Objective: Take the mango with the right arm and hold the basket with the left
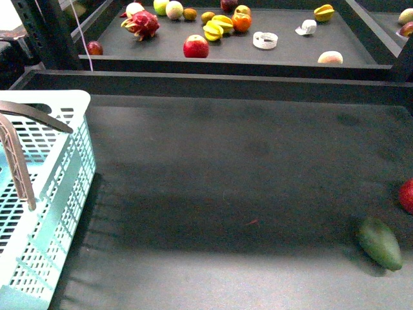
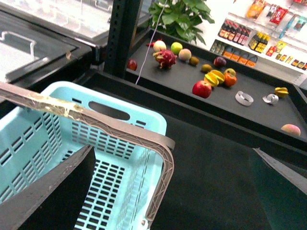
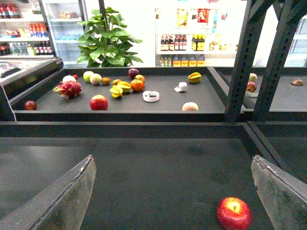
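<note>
Left gripper hangs with its two dark fingers spread wide, gripping nothing. The basket lies beneath it, and the ribbed brown-grey handle crosses the gap between the fingers; whether either finger touches it I cannot tell. Right gripper is also spread wide and empty, over the bare dark table, with a red apple on the table close to one finger. Neither arm shows in the front view. In that view the basket fills the lower left of the frame, standing on the table with its handle raised over the open top. The mango, a dark green fruit, lies at the lower right, and the apple sits at the right edge just above it. What looks like a peach, a pale yellow-orange oval, is in the upper right of the frame. It rests on the back tray against the tray's near rim, which hides its lower part, and is well apart from the basket and both grippers. On the same tray lie a dragon fruit at the upper left, a second apple, yellow star fruits and a white tape roll near the top centre.
</note>
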